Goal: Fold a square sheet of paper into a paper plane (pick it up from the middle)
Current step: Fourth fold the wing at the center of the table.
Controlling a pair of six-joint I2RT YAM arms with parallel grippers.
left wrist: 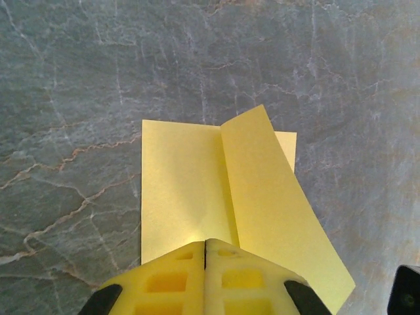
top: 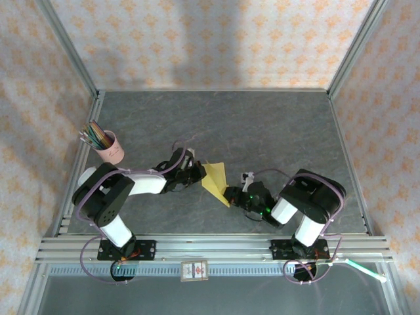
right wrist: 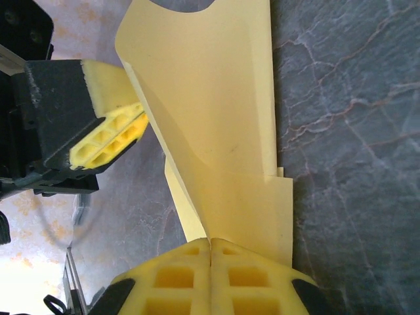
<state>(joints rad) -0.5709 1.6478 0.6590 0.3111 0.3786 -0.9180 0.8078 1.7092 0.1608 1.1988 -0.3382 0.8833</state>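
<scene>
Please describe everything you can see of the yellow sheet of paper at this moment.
The square sheet of paper is thin, plain yellow and matte, and already partly folded: seen from the left wrist, one flap lies slanted over its right half along a straight crease. It sits between the two arms over the grey marbled table, bowed and partly lifted. The shut left jaws pinch one edge, the shut right jaws the opposite end.

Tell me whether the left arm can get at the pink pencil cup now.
Likely not yet: the left claw is shut on the yellow paper, which the right claw also pinches. The cup stands close beside that arm, nothing between, so letting go should free it.
</scene>
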